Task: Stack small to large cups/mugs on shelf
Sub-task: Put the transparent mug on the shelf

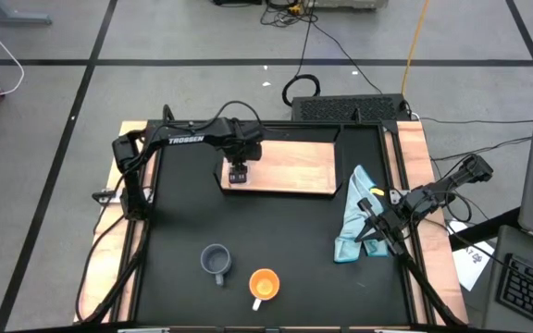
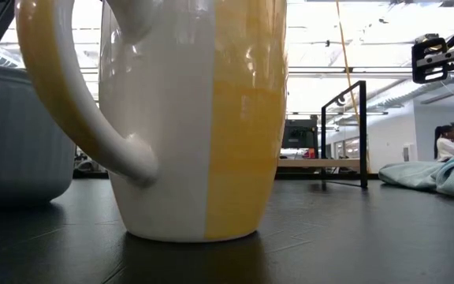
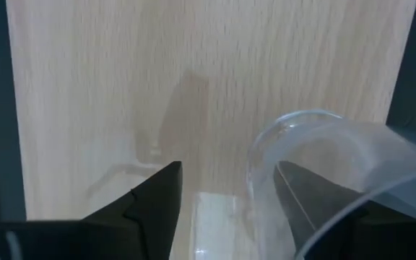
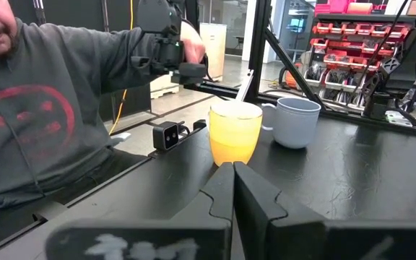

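The left gripper point(image 1: 237, 173) hangs over the near left corner of the shelf point(image 1: 294, 166), its fingers point(image 3: 150, 206) spread apart, with the glass cup point(image 3: 323, 166) between them on the wood. In the left wrist view one finger shows through the clear wall, so it seems to sit inside the rim. If so, pulling away sideways could hook the rim and tip the light cup or slide it off the shelf edge; a straight lift looks safer.

The blue-grey mug point(image 1: 216, 260) and the orange mug point(image 1: 264, 284) stand well apart from the shelf at the near side of the worktop point(image 1: 276, 231).

The right gripper point(image 1: 375, 227) waits over the light-blue cloth point(image 1: 354, 217), fingers point(image 4: 226, 191) pressed together on nothing. A person point(image 4: 42, 108) sits close to the worktop's near edge, where an arm reaching for the mugs could swing close.
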